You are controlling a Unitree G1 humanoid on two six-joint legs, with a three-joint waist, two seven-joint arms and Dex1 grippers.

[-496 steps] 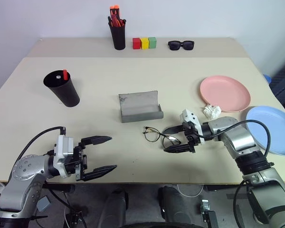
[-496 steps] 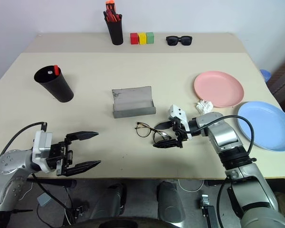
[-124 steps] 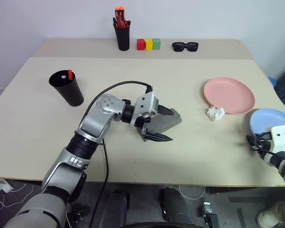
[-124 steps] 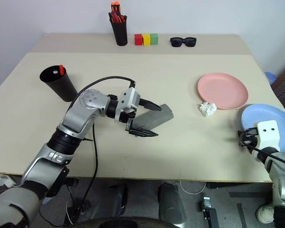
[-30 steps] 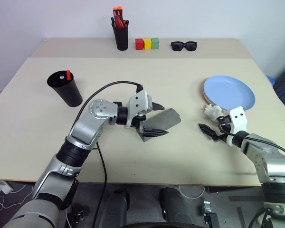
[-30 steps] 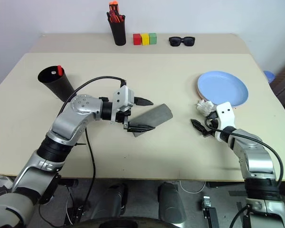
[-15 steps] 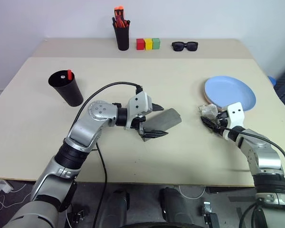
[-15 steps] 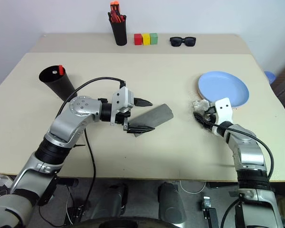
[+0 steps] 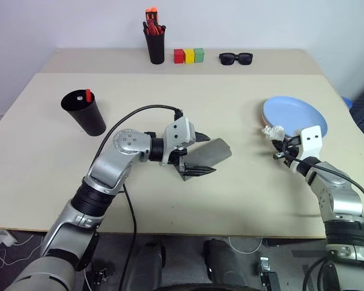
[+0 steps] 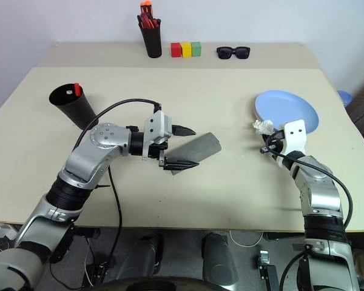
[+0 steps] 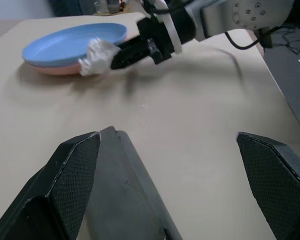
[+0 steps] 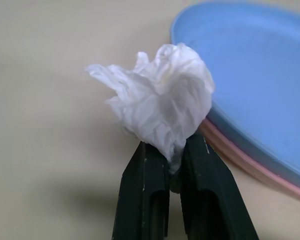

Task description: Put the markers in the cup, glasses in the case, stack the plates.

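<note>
The light blue plate (image 9: 294, 115) lies stacked on the pink plate (image 12: 250, 155) at the table's right. Just in front of them my right gripper (image 9: 278, 147) is shut on a crumpled white tissue (image 12: 160, 107), held a little above the table. My left gripper (image 9: 205, 155) stands open at mid-table, its fingers (image 11: 70, 175) either side of the closed grey case (image 9: 207, 154). The case lies tilted against one finger. The black cup (image 9: 86, 118) stands at the left with a red-capped marker (image 9: 88, 95) in it. The glasses are hidden.
Along the back edge stand a black holder of orange-red pens (image 9: 156, 45), three coloured blocks (image 9: 188, 56) and black sunglasses (image 9: 235, 58). The plates sit close to the table's right edge (image 9: 352, 130).
My right gripper has shut on the white tissue and lifted it up beside the plates. The left gripper and the case have moved.
</note>
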